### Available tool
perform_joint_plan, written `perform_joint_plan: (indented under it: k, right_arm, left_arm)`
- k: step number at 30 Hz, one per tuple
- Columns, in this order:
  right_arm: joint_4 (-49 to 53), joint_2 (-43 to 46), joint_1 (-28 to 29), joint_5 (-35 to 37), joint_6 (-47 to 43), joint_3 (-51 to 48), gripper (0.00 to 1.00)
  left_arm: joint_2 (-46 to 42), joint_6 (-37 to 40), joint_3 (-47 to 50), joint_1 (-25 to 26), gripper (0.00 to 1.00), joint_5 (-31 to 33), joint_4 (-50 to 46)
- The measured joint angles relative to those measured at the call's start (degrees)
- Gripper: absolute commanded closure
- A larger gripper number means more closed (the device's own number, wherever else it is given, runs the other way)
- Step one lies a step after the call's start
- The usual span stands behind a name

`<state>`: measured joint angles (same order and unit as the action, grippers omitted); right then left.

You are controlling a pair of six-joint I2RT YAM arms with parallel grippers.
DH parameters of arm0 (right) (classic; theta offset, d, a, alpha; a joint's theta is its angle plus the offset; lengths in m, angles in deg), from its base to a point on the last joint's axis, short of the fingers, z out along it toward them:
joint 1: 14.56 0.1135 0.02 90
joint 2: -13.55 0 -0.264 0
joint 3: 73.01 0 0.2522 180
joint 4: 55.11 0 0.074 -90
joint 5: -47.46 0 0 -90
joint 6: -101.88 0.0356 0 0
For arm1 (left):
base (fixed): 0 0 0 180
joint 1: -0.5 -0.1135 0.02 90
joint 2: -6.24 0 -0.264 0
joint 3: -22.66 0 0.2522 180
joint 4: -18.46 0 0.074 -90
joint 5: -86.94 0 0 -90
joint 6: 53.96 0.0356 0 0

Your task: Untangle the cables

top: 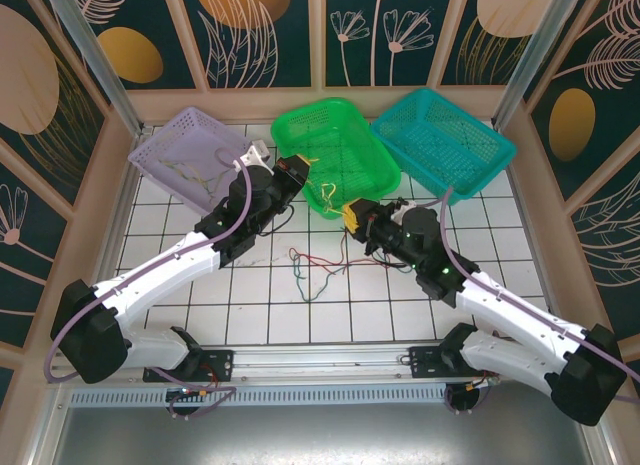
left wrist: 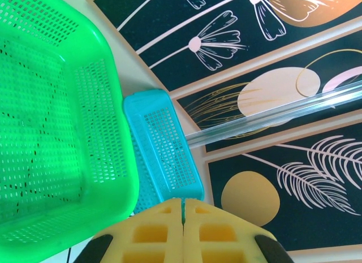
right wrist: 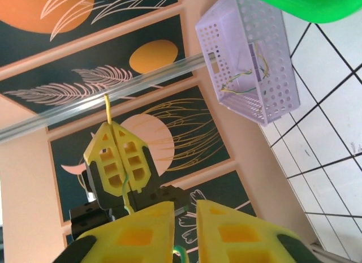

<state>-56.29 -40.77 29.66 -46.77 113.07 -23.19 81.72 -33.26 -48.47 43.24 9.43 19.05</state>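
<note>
The left tool (top: 297,166) is up over the near-left rim of the green basket (top: 310,110). Its yellow fingers (left wrist: 153,229) are pressed together, with no gap between them in its own wrist view. From the right wrist camera I can see the left tool (right wrist: 113,127) face on. It is clamped on a yellow strand (right wrist: 106,107), whose short end sticks out past the fingertips. A green strand (right wrist: 129,203) comes out below the fingers.

The right tool (top: 350,215) is just off the near corner of the green basket, facing the left tool. Its fingers (right wrist: 237,232) are apart with a narrow gap. A bit of green shows low in that gap, but I can't tell whether it is pinched.

Between the two tools a yellow strand (top: 326,195) loops against the basket's near wall. The rest of the cables (top: 315,265) lie loose on the white tiled worktop (top: 200,285), red, green and dark strands crossing each other, just in front of the tools and between the arms.

A lilac basket (top: 190,145) sits at the far left with a few thin yellow and green wires (right wrist: 243,82) in it. A teal basket (top: 480,120) is at the far right, touching the green one.
</note>
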Motion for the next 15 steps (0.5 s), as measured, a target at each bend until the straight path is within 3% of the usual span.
perform_joint_plan:
  k: [1,9,15]
  right_arm:
    - [-0.35,-0.26,-0.02,0.13,0.09,0.02,1.00]
    - [4.76,-0.22,-0.31,-0.94,-2.80,0.66,1.00]
    - [15.04,7.72,-0.48,-2.67,-6.82,-3.80,1.00]
  left_arm:
    - [0.00,-0.02,0.20,0.00,1.00,0.00,0.17]
    - [-0.09,2.01,2.47,-0.42,1.00,1.51,3.63]
    - [-0.09,9.97,2.08,-5.97,1.00,0.42,14.62]
